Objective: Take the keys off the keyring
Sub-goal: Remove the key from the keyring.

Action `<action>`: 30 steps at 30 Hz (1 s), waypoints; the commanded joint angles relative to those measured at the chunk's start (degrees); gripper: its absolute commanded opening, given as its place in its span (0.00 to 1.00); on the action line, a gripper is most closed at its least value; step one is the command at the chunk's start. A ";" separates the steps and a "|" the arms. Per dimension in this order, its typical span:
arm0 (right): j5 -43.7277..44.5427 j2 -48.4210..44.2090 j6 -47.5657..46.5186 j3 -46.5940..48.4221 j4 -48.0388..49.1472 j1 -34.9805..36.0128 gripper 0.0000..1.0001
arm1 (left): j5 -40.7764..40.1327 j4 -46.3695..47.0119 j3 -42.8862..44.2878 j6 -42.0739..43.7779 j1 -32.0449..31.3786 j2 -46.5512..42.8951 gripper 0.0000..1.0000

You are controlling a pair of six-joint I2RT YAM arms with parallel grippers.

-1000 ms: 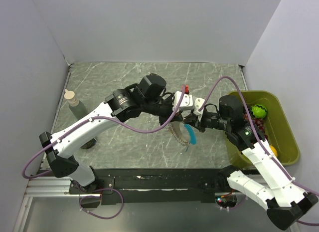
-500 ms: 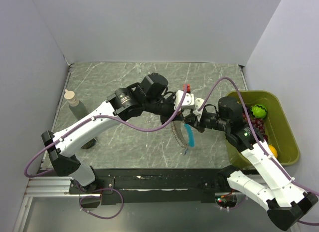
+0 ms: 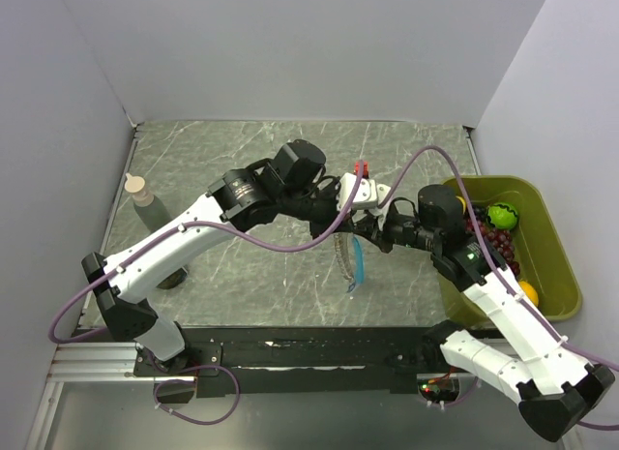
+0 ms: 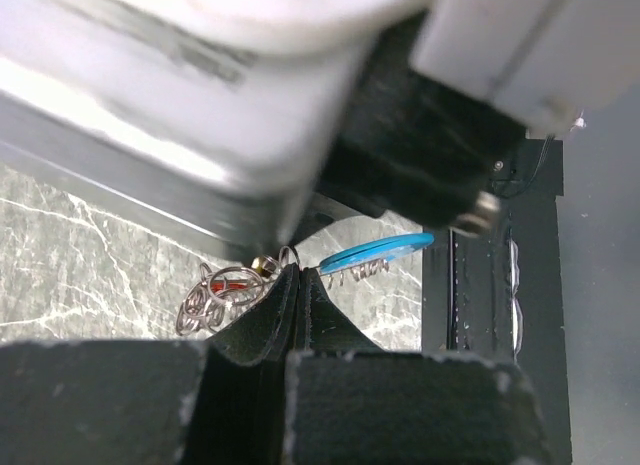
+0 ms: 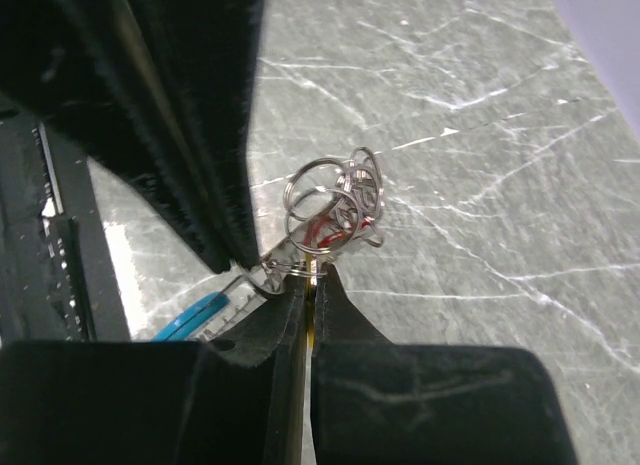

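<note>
The left jaws pinch the floppy silvery chain-link keyring [image 5: 330, 200] and the right jaws pinch a thin gold key on it, probably tensioning it so the gold key slides free.

Bottle [image 3: 138, 196] L, bin [image 3: 561, 266] R; room over far tabletop [image 3: 242, 145].

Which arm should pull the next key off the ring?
Probably the right. The right gripper is pinched on a gold key on the keyring. The left gripper, shut on the keyring, can hold it steady.
</note>
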 commanded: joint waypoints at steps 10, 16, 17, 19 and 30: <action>11.65 -0.05 4.72 -1.32 6.99 -3.45 0.00 | 2.58 4.47 1.48 -0.42 -0.29 -4.12 0.01; 15.16 -1.72 6.04 -1.94 8.13 -5.65 0.00 | 2.84 4.73 0.52 -0.42 0.32 -5.53 0.01; 15.52 -1.81 6.30 -1.59 8.13 -6.00 0.00 | 2.93 4.82 0.34 -0.42 0.41 -5.88 0.01; 16.14 -2.16 6.48 -1.50 8.13 -6.53 0.00 | 2.93 4.99 -0.10 -0.42 0.50 -6.15 0.01; 16.94 -5.24 6.83 -0.89 7.52 -7.85 0.00 | 3.55 5.35 -1.33 0.02 2.08 -8.61 0.01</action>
